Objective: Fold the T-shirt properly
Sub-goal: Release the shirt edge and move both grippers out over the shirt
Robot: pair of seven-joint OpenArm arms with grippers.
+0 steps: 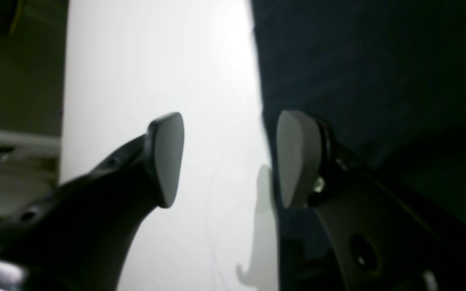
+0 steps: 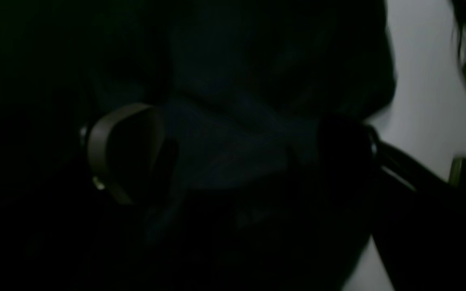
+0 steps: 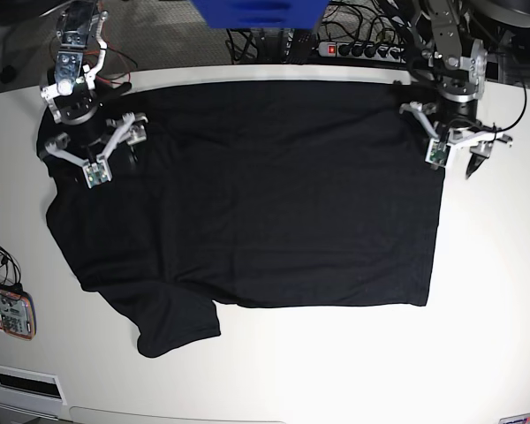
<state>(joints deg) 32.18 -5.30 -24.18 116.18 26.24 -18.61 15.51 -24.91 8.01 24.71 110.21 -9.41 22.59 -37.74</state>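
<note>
In the left wrist view the left tool (image 1: 229,159) stands released, its two pads apart with nothing between them, one over the bare white bench (image 1: 156,60) and the other at the edge of the black T-shirt (image 1: 378,60). The right wrist view is very dark, but the right tool (image 2: 233,153) seems spread wide over the cloth, its fingers (image 2: 123,149) open with nothing that can be made out between them. From the base view the T-shirt (image 3: 256,194) lies spread flat across the bench (image 3: 380,371), one sleeve at the near left corner, with the right tool (image 3: 93,146) over its far left part and the left tool (image 3: 455,146) at its far right edge.
</note>
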